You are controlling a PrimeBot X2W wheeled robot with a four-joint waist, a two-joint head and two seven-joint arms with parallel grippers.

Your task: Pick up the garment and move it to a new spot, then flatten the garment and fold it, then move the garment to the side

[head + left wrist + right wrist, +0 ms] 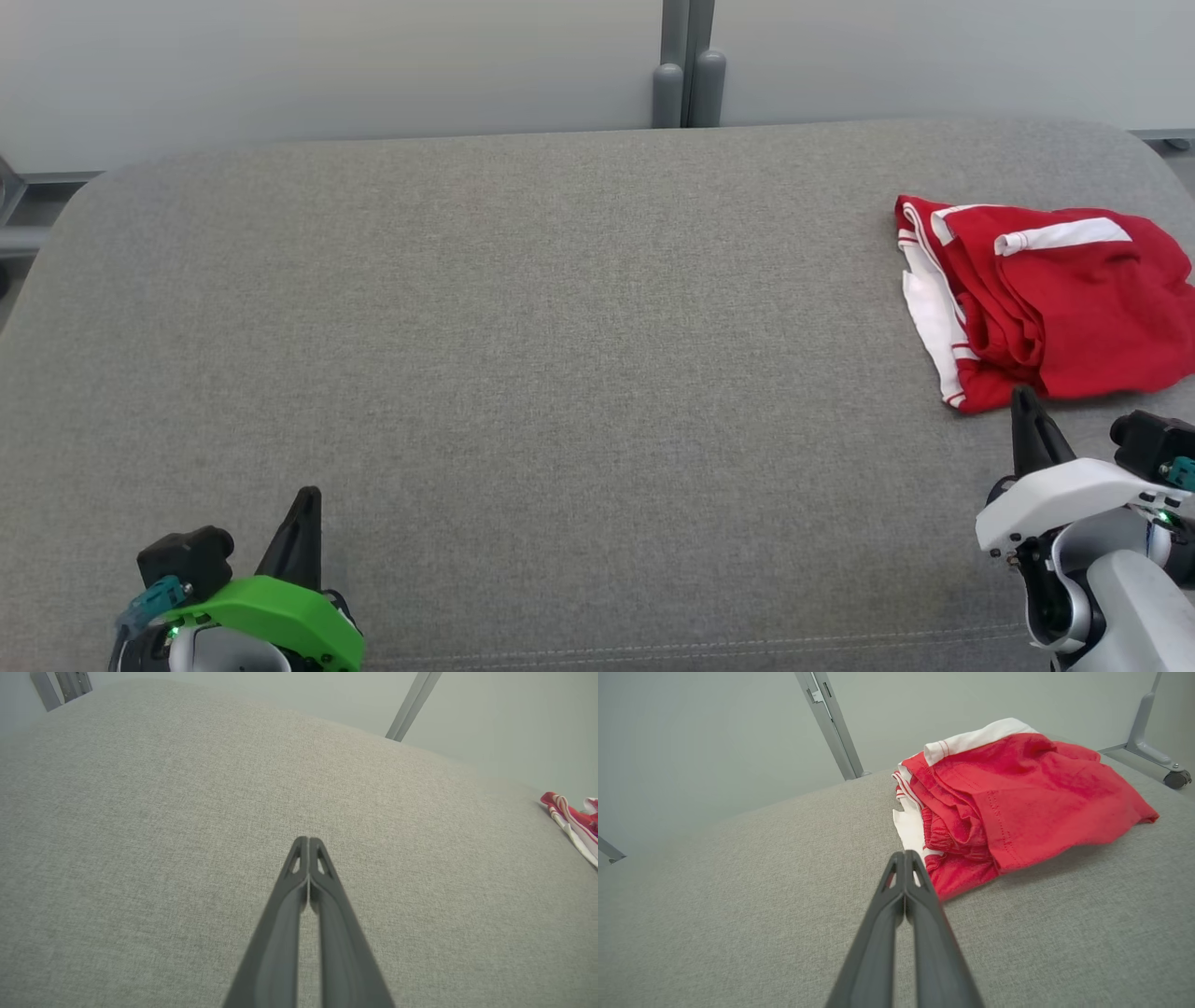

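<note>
In the head view, the left claw (301, 523) is sitting low over the grey fabric worktop (560, 327) with its fingers pressed together, and the red-and-white garment (1055, 299) is lying folded well off to that claw's right and ahead of it. The right claw (1029, 420) is pointing at the garment's near edge, its fingers also pressed together and pinching nothing. In the left wrist view, the left claw (308, 842) is hovering over bare worktop, jaws meeting at the tips, with the garment (567, 819) showing far to its right. In the right wrist view, the right claw (904, 856) is aiming its closed tips at the garment's (1017, 802) near corner, just ahead and slightly right; whether they are touching cloth cannot be told.
</note>
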